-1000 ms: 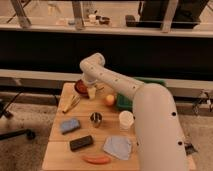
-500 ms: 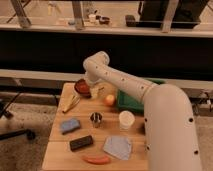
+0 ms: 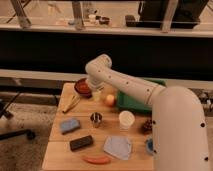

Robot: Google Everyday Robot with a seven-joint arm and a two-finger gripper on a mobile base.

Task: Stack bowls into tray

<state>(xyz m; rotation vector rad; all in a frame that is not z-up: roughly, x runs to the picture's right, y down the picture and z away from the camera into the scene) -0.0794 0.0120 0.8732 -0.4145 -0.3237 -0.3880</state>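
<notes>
Arm (image 3: 134,88) stretched out, elbow raised, gripper (image 3: 96,94) low beneath it, jaws apart

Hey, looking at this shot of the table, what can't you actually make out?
All in the camera view:
- gripper: at the back left of the table, beside the red bowl, mostly hidden behind the arm.
- green tray: its inside is largely covered by the arm.
- blue object near the right edge: partly hidden by the arm.
- dark lump beside the white cup: too blurred to identify.

No readable text, labels, brands or numbers anywhere: none on worktop (image 3: 59,152) items, the arm (image 3: 131,88), or the jaws beside the red bowl (image 3: 82,86).
</notes>
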